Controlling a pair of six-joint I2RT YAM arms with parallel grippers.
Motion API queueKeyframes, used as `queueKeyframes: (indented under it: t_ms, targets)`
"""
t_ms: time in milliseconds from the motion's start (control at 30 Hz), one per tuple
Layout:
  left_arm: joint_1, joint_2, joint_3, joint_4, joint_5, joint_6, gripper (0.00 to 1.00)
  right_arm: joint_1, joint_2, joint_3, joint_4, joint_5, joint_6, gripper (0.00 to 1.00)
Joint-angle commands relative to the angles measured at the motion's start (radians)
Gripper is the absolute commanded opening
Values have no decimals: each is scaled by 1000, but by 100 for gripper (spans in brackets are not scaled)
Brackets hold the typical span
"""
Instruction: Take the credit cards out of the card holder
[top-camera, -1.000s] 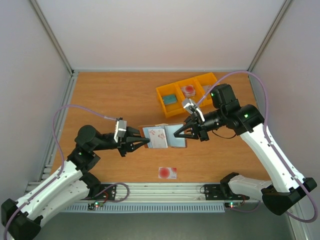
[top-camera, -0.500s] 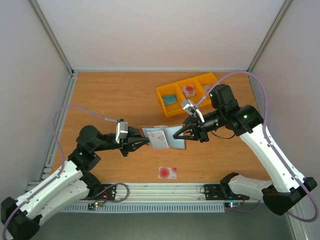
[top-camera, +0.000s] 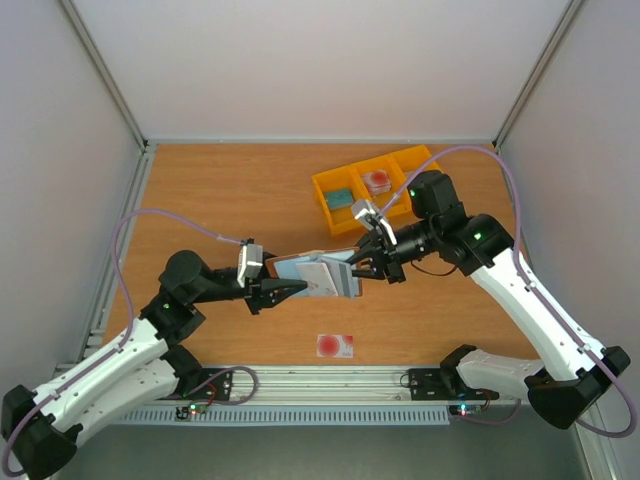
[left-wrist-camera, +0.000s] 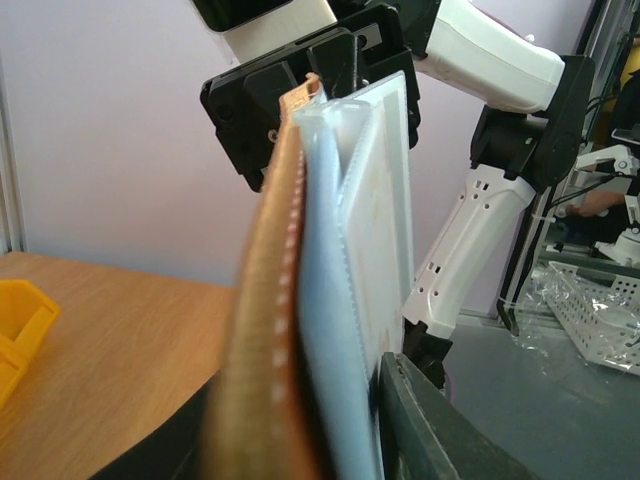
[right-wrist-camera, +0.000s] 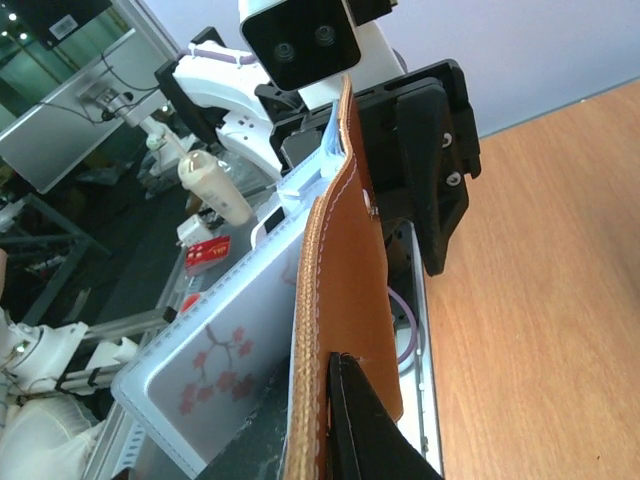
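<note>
The brown leather card holder (top-camera: 322, 272) hangs in the air between both arms, above the table. My right gripper (top-camera: 362, 264) is shut on its right end. In the right wrist view a black finger (right-wrist-camera: 362, 420) presses the leather (right-wrist-camera: 350, 270), beside a pale card (right-wrist-camera: 215, 370) printed with red blossoms. My left gripper (top-camera: 292, 288) reaches over the holder's left end. In the left wrist view the leather (left-wrist-camera: 262, 300), the blue lining and a whitish card (left-wrist-camera: 382, 220) fill the gap between my fingers (left-wrist-camera: 425, 430); whether they press is unclear. Another credit card (top-camera: 335, 346), pale with a red spot, lies on the table.
A yellow three-part bin (top-camera: 330, 183) with small items stands at the back right, just behind my right wrist. The metal rail (top-camera: 320, 380) runs along the table's near edge. Grey walls close off the left, back and right sides.
My left gripper has slid right, further over the card holder's left end, and its jaws have widened. The right arm has carried the holder slightly left and back.
</note>
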Motion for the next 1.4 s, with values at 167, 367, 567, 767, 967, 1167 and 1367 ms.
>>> queueKeyframes:
  t_ms: [167, 367, 567, 767, 967, 1167, 1367]
  targets:
    - [-5, -25, 24, 36, 33, -22, 12, 9, 16, -4, 56, 58, 39, 5]
    - [-3, -46, 15, 5, 4, -78, 0, -24, 3, -30, 39, 194, 40, 26]
    - [32, -57, -33, -52, -141, -283, 0, -138, -124, -33, 30, 456, 85, 53]
    - [48, -64, -48, -18, -149, -283, 0, -174, -241, 35, 18, 603, 118, 41]
    - [49, -59, -37, 2, -108, -216, 0, 5, -139, -15, 105, 210, 172, 29]
    - [50, -56, -37, 21, -52, -210, 0, 75, -37, -48, 221, 184, 204, 31]
    - [50, -57, -36, 56, 45, -174, 0, 53, -22, -63, 227, 209, 183, 35]
